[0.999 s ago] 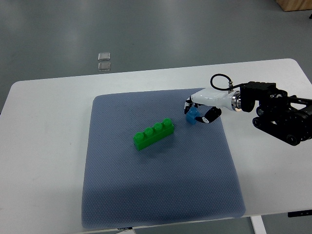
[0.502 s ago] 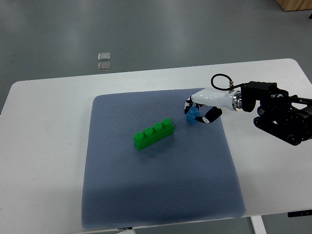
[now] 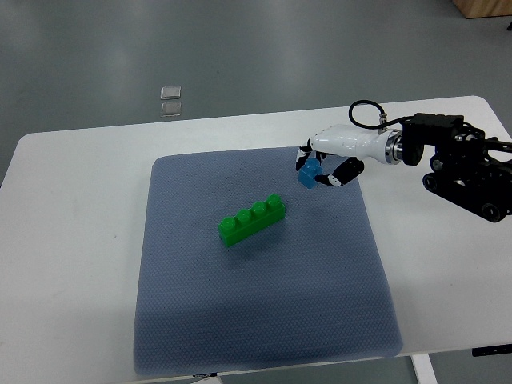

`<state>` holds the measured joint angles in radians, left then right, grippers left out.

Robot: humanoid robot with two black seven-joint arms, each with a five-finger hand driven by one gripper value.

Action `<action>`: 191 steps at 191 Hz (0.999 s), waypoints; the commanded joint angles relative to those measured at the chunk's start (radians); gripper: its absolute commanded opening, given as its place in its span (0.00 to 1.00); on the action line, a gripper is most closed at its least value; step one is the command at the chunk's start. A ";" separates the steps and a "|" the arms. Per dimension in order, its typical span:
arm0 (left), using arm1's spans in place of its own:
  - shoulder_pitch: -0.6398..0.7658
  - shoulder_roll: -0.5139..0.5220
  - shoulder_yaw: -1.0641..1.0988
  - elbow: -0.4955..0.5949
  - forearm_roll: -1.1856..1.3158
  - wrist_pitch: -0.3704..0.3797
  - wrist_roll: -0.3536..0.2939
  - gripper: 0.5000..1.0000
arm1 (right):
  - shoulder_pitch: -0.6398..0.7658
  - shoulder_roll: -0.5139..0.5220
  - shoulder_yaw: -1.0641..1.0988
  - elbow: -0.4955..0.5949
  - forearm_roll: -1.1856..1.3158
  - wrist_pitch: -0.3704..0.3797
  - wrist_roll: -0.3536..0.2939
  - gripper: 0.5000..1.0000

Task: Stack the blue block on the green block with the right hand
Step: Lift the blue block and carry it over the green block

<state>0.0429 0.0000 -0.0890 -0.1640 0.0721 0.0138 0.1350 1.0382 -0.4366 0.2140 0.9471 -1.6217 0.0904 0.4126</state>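
A long green block (image 3: 253, 219) with four studs lies slanted on the blue-grey mat (image 3: 264, 312), left of centre. My right hand (image 3: 322, 170), white with black fingertips, comes in from the right edge and is shut on the small blue block (image 3: 310, 173). The blue block hangs tilted a little above the mat, up and to the right of the green block and apart from it. The left arm does not show.
The mat covers the middle of a white table (image 3: 72, 256). The right arm's black forearm and cable (image 3: 460, 164) reach over the table's right side. Two small clear squares (image 3: 170, 101) lie on the grey floor beyond the far edge.
My right hand has lifted the blue block off the mat and drawn it slightly up and back. The green block has not moved.
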 commanded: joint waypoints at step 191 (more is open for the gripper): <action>0.000 0.000 0.000 0.000 0.000 0.000 0.000 1.00 | 0.065 0.107 -0.087 0.087 -0.058 0.023 0.008 0.00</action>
<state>0.0430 0.0000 -0.0890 -0.1640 0.0721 0.0138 0.1350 1.1034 -0.3284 0.1309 1.0373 -1.6772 0.1135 0.4202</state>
